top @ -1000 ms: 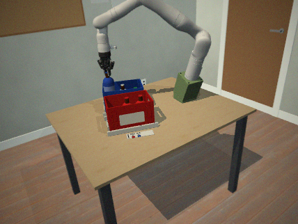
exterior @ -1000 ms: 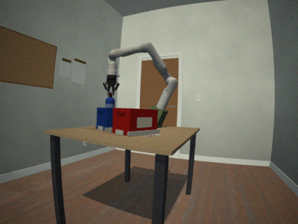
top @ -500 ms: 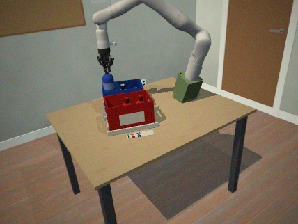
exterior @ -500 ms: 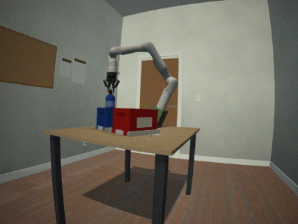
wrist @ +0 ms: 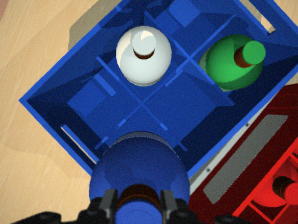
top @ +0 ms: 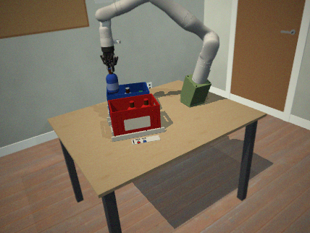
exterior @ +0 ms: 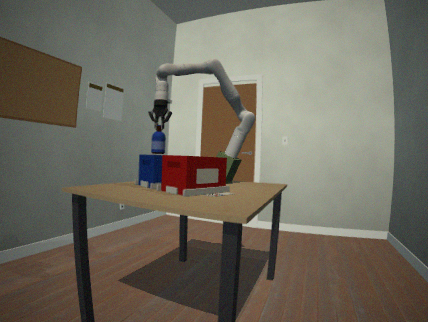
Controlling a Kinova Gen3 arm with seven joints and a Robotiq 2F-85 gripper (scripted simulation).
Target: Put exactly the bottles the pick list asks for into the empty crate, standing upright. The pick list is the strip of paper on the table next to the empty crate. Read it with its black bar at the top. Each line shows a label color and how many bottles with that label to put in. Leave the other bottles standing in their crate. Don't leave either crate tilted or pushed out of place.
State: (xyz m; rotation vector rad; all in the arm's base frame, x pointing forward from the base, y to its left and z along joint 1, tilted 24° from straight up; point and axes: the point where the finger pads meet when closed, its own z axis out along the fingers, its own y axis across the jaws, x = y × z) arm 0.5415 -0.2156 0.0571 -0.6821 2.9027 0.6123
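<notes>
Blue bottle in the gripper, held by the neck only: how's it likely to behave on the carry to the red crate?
The blue bottle hangs clear above the blue crate, pinched at its narrow neck by the gripper, so the wide body below may swing. It looks rigid and hangs upright, so probably no flex. The round body would likely roll if dropped; the red crate has narrow cells, so lowering needs care.
</notes>
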